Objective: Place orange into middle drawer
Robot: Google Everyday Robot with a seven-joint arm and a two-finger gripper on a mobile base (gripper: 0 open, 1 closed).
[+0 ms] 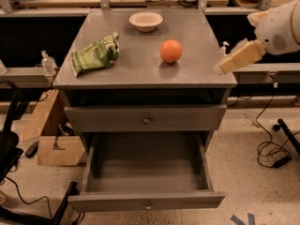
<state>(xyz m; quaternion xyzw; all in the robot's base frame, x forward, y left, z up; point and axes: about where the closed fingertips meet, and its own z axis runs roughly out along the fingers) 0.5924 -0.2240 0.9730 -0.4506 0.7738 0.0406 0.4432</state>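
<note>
**Camera view.** I stood before the grey table (201,69), looking down on its top and the drawers beneath.

Orange (170,50): it sat on the table top, a little right of centre, on bare surface with nothing touching it. It was not in any drawer.

White bowl (146,21): it stood upright near the rear edge, behind and to the left of the orange, well apart from it.

Green snack bag (95,56): it lay crumpled and flat towards the left edge, also well apart from the orange.

Middle drawer (117,202): it was pulled out towards me, low under the table, with its long grey tray exposed and the floor and side walls in plain sight. A small round knob (148,204) sat centred on its front panel.

Upper drawer front (187,118): it was closed flush above the tray and carried a knob of its own. A dark slot ran between it and the table top.

Gripper (240,56): this was the pale tan end of the arm. Its tip reached in past the table's right edge, a little behind the front right corner and about level with the top as seen from here. Bare table lay between it and the orange. I could not make out whether it was spread or closed.

Arm housing (280,29): white and rounded, it sat up and to the right of the gripper, at the frame edge.

Floor: a cardboard box (54,146) stood left of the drawers, and black cables (272,149) trailed on the right.
</note>
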